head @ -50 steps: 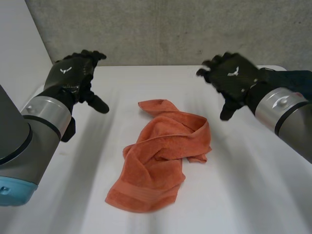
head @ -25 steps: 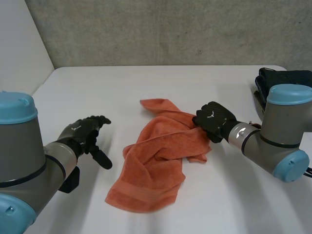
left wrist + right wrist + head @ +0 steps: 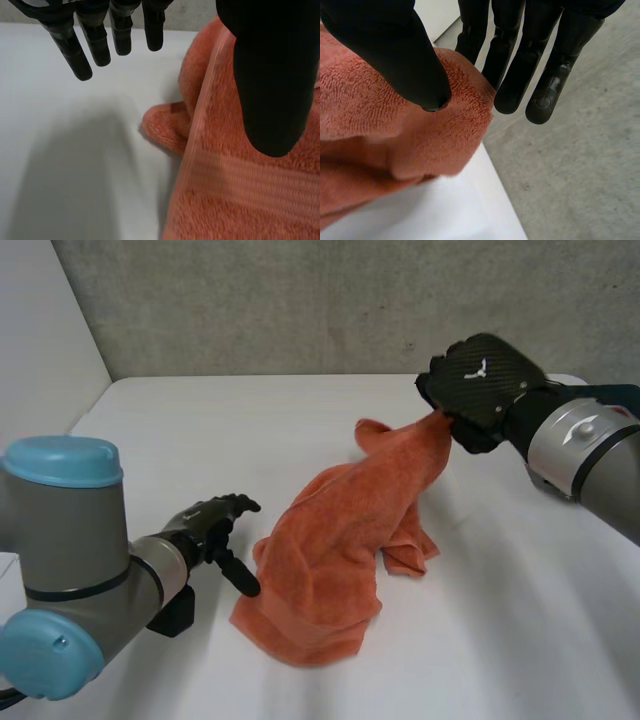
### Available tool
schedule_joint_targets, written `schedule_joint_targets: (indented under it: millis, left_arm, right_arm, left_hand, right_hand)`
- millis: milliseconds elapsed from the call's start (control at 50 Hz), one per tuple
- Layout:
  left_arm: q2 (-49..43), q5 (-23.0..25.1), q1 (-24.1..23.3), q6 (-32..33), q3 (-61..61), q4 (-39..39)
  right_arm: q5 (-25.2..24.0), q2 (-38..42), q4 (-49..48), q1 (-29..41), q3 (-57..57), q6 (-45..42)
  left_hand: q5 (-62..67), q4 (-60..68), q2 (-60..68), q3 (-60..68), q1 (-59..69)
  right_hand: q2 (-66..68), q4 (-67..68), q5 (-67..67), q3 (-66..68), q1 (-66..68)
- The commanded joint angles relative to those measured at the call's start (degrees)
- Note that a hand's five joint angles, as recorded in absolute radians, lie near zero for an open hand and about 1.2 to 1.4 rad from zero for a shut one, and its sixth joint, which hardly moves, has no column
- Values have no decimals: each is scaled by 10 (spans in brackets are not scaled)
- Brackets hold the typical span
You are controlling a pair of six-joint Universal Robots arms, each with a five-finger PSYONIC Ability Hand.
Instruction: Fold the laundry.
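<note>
An orange towel (image 3: 340, 540) lies crumpled mid-table, its far end pulled up and to the right. My right hand (image 3: 478, 390) is raised above the far right of the table and shut on that end; in the right wrist view the thumb (image 3: 400, 55) pinches the towel's edge (image 3: 445, 125) against the fingers (image 3: 520, 65). My left hand (image 3: 215, 525) is low at the towel's near left side, open with straight fingers (image 3: 95, 40). In the left wrist view its thumb (image 3: 272, 85) hangs over the towel (image 3: 240, 190), apart from it.
The white table (image 3: 200, 430) spreads around the towel. A dark object (image 3: 615, 395) sits at the table's far right edge behind my right arm. A grey concrete wall (image 3: 300, 300) runs behind the table.
My right hand dropped onto the towel's far right edge, shut on it and lifted it up and right. My left hand came down and inward to the towel's near left side.
</note>
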Motion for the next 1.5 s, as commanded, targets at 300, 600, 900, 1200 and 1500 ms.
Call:
schedule_joint_targets:
  millis: [300, 600, 900, 1200, 1500]
  left_arm:
    - [-93, 45, -53, -33, 64, -11]
    - [116, 7, 81, 60, 96, -35]
    - [-24, 22, 80, 206, 251, 53]
    - [-41, -1, 64, 255, 395, 332]
    - [-23, 2, 61, 259, 74, 264]
  right_arm:
    - [10, -69, -3, 3, 22, 11]
    - [10, -59, 155, -18, -64, 2]
    - [49, 199, 169, -5, -245, 49]
    - [148, 218, -78, 32, -426, 204]
    - [100, 132, 97, 68, -15, 102]
  left_hand:
    - [503, 502, 499, 505, 508]
    - [669, 667, 664, 671, 673]
    - [669, 667, 664, 671, 673]
    - [669, 667, 664, 671, 673]
    - [669, 667, 664, 671, 673]
  right_hand:
    - [133, 121, 136, 125, 232]
    - [133, 121, 136, 125, 232]
    - [133, 121, 136, 125, 232]
    - [133, 121, 136, 125, 232]
    - [133, 121, 136, 125, 232]
